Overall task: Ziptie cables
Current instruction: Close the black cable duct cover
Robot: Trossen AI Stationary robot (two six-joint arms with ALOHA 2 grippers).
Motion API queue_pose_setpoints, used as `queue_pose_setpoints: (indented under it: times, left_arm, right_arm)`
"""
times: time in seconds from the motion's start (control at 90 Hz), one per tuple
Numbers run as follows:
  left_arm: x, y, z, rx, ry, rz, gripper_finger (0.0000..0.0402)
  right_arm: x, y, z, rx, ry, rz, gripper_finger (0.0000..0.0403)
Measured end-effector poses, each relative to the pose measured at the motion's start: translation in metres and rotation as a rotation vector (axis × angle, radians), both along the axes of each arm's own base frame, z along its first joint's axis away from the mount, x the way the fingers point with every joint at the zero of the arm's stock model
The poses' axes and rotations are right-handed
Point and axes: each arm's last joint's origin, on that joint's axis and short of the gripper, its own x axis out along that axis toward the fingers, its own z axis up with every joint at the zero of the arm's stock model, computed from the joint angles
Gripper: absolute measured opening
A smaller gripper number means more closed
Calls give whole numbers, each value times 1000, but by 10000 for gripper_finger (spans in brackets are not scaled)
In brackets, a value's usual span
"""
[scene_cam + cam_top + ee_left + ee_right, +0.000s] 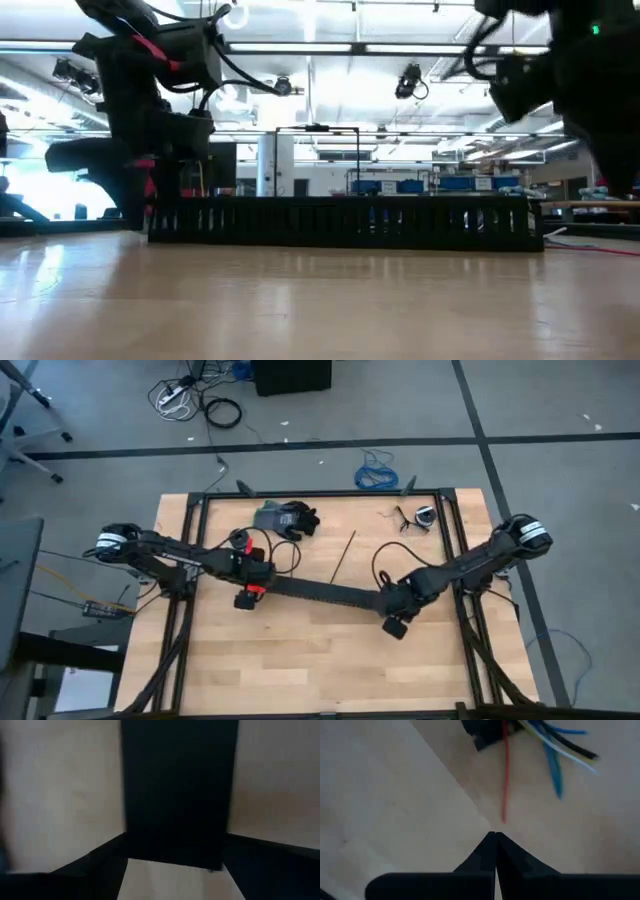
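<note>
Seemingly the left gripper, but not the right gripper, jaws pressed together, could drop the black strip; left jaws' state unclear.

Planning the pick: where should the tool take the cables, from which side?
Probably mid-length, from straight above, closing across them. The cables lie fanned out loosely on the table, away from the strip.
</note>
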Motion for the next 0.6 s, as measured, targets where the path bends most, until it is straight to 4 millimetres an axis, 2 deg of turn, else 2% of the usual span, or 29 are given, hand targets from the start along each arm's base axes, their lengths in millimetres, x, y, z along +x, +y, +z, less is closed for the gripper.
queue_pose_setpoints:
  times: [0.144,0.244,0.4,0.6]
  left_arm:
    - [5,2,6,91,-6,-76,294]
    - [11,-1,11,31,-44,-122,294]
    - [22,-7,20,-143,-134,-181,294]
    - [23,-12,22,-193,-144,-219,294]
  right_arm:
    - [-4,-5,-28,20,-114,5,0]
    - [-9,-9,-42,35,-141,8,0]
    - [-12,-15,-50,42,-151,15,0]
    - [-11,-24,-51,38,-144,57,0]
